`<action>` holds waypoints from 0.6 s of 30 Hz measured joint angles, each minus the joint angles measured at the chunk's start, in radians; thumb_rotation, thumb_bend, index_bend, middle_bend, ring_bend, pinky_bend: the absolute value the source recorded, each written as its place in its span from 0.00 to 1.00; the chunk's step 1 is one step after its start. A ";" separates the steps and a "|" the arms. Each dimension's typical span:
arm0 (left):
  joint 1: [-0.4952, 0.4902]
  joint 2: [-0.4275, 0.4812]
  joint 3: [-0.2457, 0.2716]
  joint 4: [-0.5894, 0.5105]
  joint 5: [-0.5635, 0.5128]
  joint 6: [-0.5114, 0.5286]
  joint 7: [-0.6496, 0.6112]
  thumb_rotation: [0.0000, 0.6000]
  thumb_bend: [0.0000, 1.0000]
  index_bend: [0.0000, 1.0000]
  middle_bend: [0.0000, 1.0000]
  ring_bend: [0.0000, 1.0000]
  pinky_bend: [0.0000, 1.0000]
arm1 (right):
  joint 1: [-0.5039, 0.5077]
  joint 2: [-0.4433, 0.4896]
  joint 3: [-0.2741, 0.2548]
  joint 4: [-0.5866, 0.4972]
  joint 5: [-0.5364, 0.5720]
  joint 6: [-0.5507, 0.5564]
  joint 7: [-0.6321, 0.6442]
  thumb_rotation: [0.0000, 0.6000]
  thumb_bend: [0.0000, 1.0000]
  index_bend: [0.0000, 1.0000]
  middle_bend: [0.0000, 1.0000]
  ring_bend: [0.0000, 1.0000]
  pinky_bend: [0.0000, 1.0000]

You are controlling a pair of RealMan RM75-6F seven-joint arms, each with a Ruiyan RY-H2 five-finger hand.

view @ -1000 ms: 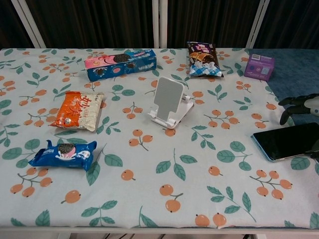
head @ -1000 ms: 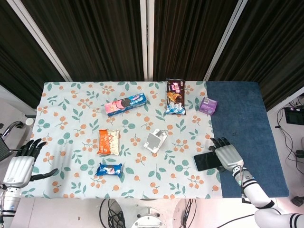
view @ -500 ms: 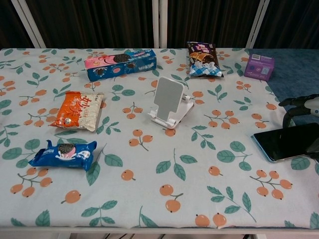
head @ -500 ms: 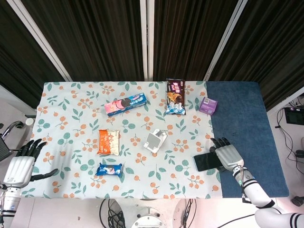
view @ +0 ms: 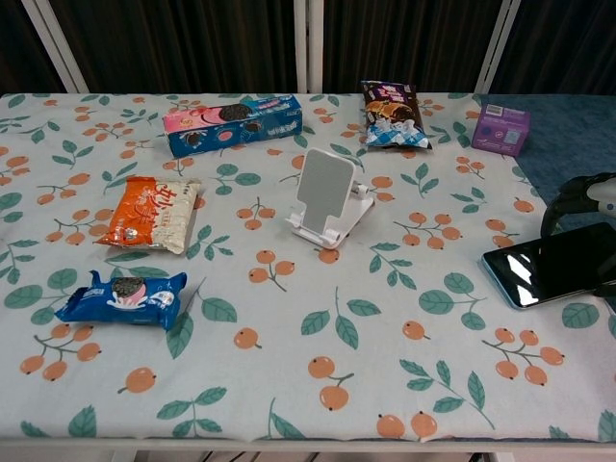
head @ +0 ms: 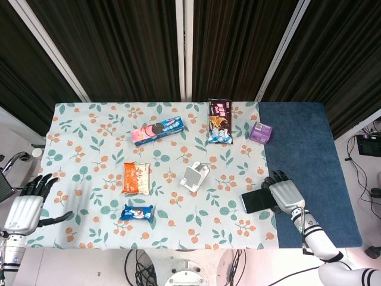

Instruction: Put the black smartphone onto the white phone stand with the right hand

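The black smartphone [head: 255, 202] [view: 553, 266] is at the right end of the floral tablecloth, its near-left end raised a little off the cloth. My right hand [head: 284, 195] [view: 576, 196] grips it from the right, with fingers curled over its far edge. The white phone stand [head: 192, 176] [view: 325, 197] sits upright and bare near the table's middle, well left of the phone. My left hand [head: 27, 208] hangs off the table's near-left corner, fingers apart and holding nothing; only the head view shows it.
A pink-and-blue cookie box [view: 233, 123], a dark snack bag [view: 393, 114] and a purple box [view: 500, 128] line the far side. An orange packet [view: 154, 214] and a blue cookie packet [view: 123, 298] lie left of the stand. A blue mat [head: 309, 167] covers the right end.
My right hand's fingers have curled down over the phone's far edge. The phone has shifted slightly left and tilted up off the cloth. The left hand has not moved.
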 measured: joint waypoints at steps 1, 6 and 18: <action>0.000 -0.001 0.000 0.003 0.002 0.003 -0.003 0.27 0.00 0.11 0.04 0.05 0.14 | -0.001 -0.001 0.000 0.002 -0.004 0.002 0.004 1.00 0.23 0.58 0.27 0.15 0.00; 0.003 -0.002 -0.001 0.009 0.007 0.011 -0.012 0.27 0.00 0.11 0.04 0.05 0.14 | -0.009 -0.007 0.001 0.012 -0.032 0.022 0.023 1.00 0.29 0.63 0.34 0.33 0.00; 0.007 -0.003 0.000 0.014 0.004 0.013 -0.017 0.27 0.00 0.11 0.04 0.05 0.14 | -0.026 0.001 0.015 0.005 -0.080 0.076 0.059 1.00 0.33 0.67 0.42 0.44 0.00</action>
